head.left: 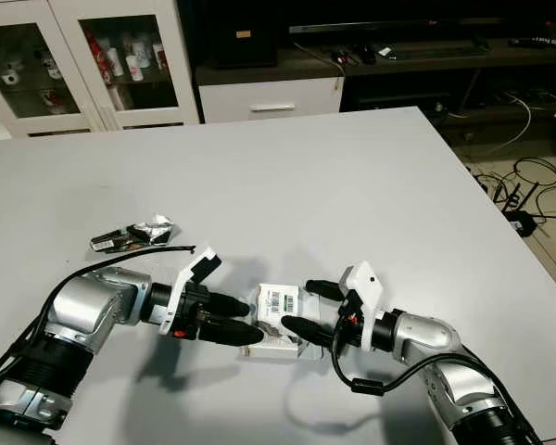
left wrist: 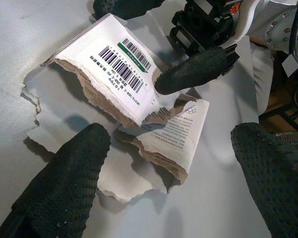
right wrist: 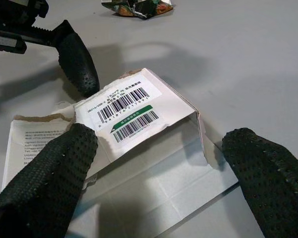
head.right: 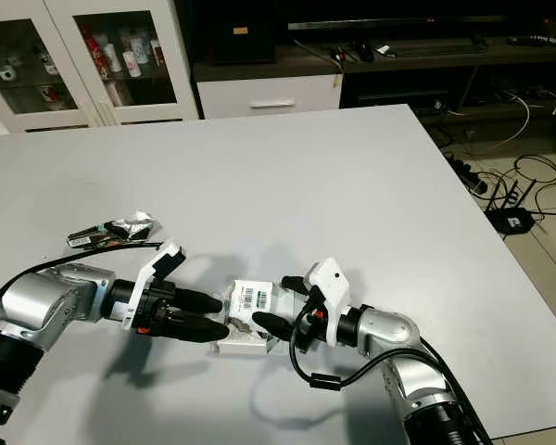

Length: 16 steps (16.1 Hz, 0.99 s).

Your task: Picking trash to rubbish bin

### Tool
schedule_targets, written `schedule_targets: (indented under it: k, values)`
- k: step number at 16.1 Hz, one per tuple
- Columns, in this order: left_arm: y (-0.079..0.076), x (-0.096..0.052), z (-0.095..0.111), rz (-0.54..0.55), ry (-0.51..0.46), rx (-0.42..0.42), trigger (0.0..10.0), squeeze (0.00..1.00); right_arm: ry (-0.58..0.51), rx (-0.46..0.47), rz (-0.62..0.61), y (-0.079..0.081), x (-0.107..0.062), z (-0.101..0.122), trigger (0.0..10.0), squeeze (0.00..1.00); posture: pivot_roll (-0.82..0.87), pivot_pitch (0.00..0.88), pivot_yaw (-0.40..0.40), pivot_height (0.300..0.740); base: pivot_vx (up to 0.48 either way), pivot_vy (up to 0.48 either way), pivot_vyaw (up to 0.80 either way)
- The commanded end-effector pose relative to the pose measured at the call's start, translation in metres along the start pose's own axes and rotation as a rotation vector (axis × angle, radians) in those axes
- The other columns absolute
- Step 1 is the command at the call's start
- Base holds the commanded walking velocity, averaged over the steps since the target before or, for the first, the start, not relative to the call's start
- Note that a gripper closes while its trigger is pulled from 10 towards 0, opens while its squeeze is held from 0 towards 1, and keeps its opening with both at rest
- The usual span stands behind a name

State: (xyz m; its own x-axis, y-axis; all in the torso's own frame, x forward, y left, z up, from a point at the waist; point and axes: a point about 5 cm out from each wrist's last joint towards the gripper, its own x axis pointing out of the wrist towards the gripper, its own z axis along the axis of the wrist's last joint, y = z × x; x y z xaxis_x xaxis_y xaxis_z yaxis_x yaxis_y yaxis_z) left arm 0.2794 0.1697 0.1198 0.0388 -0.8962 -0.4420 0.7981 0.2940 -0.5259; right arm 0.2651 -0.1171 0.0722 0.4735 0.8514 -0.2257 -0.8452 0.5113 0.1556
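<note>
On table (head.left: 371,185): both claws spread wide, left claw (head.left: 244,320), right claw (head.left: 301,307), flanking torn box (head.left: 278,324).

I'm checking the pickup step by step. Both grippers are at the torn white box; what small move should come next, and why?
Probably close the right gripper on the torn white box. Its open fingers already straddle the box's open end on the grey table, while the left gripper, also open, meets the ragged side. One firm pinch should do before lifting.
</note>
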Motion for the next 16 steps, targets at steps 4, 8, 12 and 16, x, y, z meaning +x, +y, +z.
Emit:
schedule_targets:
  k: [4, 8, 12, 16]
  values:
    - [0.001, 0.008, 0.003, 0.029, -0.012, 0.030, 10.0, 0.00, 0.004, 0.004, -0.009, 0.001, -0.001, -0.001, 10.0, 0.00, 0.00, 0.062, 0.052, 0.740, 0.000, 0.000, 0.00]
    - [-0.003, 0.021, 0.003, 0.015, -0.010, 0.033, 10.0, 0.00, 0.003, 0.009, -0.011, 0.003, 0.000, -0.002, 10.0, 0.00, -0.01, 0.065, 0.057, 0.740, 0.000, 0.000, 0.00]
    - [-0.001, 0.035, 0.007, 0.104, -0.002, 0.075, 10.0, 0.00, -0.003, 0.013, -0.024, 0.003, -0.002, -0.002, 10.0, 0.00, -0.02, 0.073, 0.065, 0.740, 0.000, 0.000, 0.00]
    - [0.015, 0.051, 0.019, 0.386, -0.062, -0.025, 10.0, 0.00, -0.003, 0.019, -0.027, 0.004, -0.003, -0.003, 10.0, 0.00, -0.02, 0.078, 0.062, 0.740, 0.000, 0.000, 0.00]
